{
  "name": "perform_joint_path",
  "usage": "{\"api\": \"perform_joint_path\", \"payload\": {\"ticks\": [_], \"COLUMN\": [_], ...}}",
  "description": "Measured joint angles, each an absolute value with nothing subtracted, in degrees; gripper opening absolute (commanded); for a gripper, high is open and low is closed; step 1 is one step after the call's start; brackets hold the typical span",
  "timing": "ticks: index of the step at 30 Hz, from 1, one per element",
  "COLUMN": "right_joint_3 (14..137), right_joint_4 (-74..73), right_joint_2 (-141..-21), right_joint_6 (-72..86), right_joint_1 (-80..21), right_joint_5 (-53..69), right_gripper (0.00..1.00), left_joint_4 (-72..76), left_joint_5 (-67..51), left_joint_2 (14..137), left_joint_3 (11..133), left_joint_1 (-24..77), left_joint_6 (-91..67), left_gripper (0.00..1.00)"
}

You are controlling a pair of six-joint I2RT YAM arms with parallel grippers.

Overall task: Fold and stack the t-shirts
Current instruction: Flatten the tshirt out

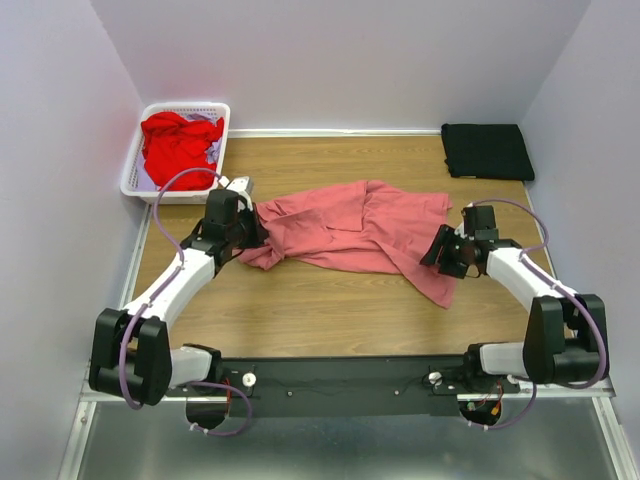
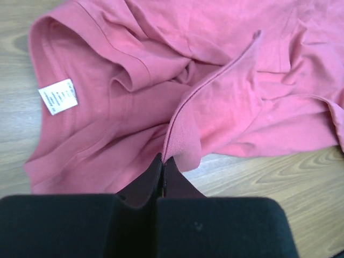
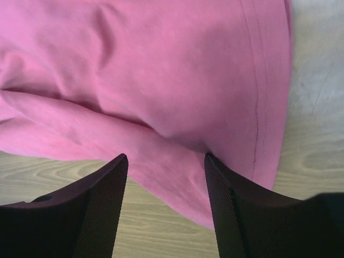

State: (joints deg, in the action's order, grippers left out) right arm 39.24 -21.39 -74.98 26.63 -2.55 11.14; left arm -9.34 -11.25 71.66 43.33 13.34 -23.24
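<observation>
Salmon-pink t-shirt (image 2: 226, 107) bears a white label (image 2: 58, 95), print illegible.

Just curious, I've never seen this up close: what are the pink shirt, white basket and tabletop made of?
Pink t-shirt: soft matte knit cloth, likely cotton; it creases and shows stitched hems. White basket: seemingly moulded plastic, with lattice walls. Table: smooth wood-grain surface, perhaps laminate rather than solid wood.

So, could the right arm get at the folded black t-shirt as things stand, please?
Probably yes: the black t-shirt lies on its side, with only bare table between, and the right claw is open, gripping nothing, at the edge of the pink t-shirt.
</observation>
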Motion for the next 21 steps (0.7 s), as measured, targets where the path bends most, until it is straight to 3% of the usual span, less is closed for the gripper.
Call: {"api": "perform_joint_path", "payload": {"ticks": [7, 15, 21], "right_joint_3": [39.13, 50.35, 57.10], "right_joint_4": [-22.83, -22.48, -22.15], "right_joint_2": [-80.31, -91.68, -95.90], "right_joint_6": [27.59, 26.72, 24.36], "right_joint_1": [-2.55, -1.69, -1.41], "right_joint_5": [10.74, 7.79, 6.59], "right_gripper": [0.55, 0.57, 0.59], "left_joint_4": [-11.38, -14.96, -13.45], "left_joint_5": [-6.09, 1.87, 0.56], "left_joint_2": [70.24, 69.01, 69.25], "left_joint_3": [44.66, 51.72, 57.78], "left_joint_1": [12.88, 8.93, 8.91], "left_joint_6": [-21.82, -20.03, -17.43], "left_gripper": [0.00, 0.00, 0.00]}}
